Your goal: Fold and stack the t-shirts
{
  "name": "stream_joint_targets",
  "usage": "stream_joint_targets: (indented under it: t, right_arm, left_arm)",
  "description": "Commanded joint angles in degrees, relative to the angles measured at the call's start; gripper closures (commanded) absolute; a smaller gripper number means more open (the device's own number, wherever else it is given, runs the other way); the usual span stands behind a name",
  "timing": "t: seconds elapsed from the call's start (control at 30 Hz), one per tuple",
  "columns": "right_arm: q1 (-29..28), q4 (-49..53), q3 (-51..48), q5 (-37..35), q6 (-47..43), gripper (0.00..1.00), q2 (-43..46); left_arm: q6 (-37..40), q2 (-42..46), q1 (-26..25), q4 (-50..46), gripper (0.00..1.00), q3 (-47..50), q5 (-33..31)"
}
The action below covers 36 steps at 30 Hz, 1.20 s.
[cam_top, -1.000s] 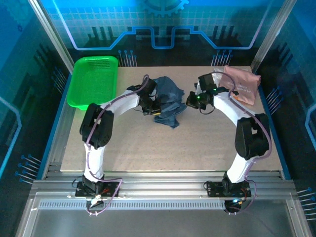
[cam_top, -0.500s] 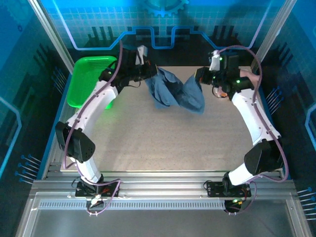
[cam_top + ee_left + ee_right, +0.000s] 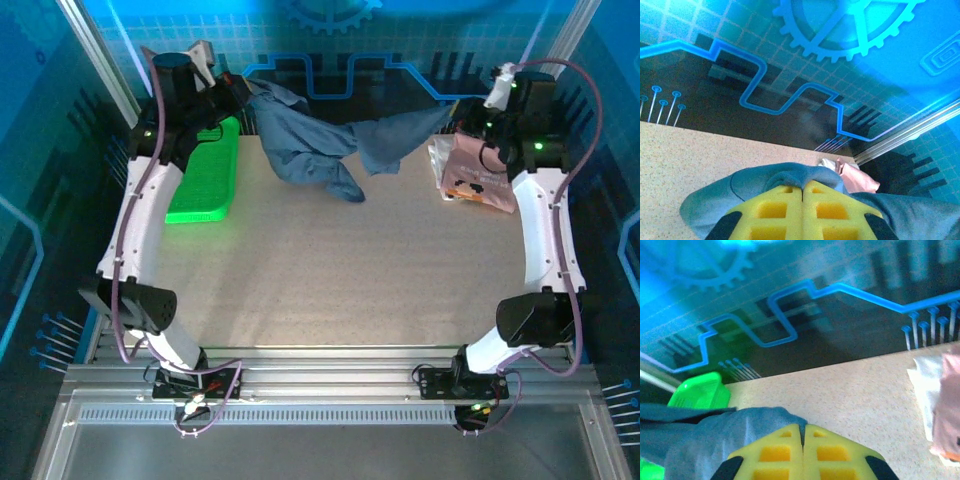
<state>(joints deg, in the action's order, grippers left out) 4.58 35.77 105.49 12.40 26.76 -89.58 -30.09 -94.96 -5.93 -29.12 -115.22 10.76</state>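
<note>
One blue t-shirt (image 3: pixel 300 150), one pink bag (image 3: pixel 487 172), one green basket (image 3: pixel 203 185).

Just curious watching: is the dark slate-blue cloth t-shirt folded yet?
Not folded: the slate-blue t-shirt hangs stretched between left gripper and right gripper, both shut on it.

Bright green plastic mesh basket (image 3: pixel 205 180) at the far-left corner of a speckled beige tabletop (image 3: pixel 330 270), backed by a blue-lit wall panel (image 3: pixel 330 50) printed with gear and circuit traces, aluminium rails (image 3: pixel 330 385) along the near edge.
</note>
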Motion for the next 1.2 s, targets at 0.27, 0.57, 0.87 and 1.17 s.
stream_joint_targets:
  t: [0.27,0.57,0.87,1.17]
  right_arm:
    - [16.9,-2.3,-4.1,12.3,24.8,0.92,0.1]
    - [19.6,1.8,-22.0,18.2,23.3,0.88,10.4]
    - [19.1,2.0,-40.2,17.4,16.1,0.8,15.4]
    - [18.6,0.2,-39.3,6.2,3.8,0.62,9.8]
  left_arm:
    - [-3.5,4.5,5.0,11.4,1.0,-3.2,2.2]
    - [-4.3,11.0,2.8,19.1,1.0,11.5,8.7]
    - [-5.3,6.9,-9.6,17.3,0.61,30.6,16.0]
    - [-1.6,-13.5,-19.6,6.7,0.35,29.8,10.5]
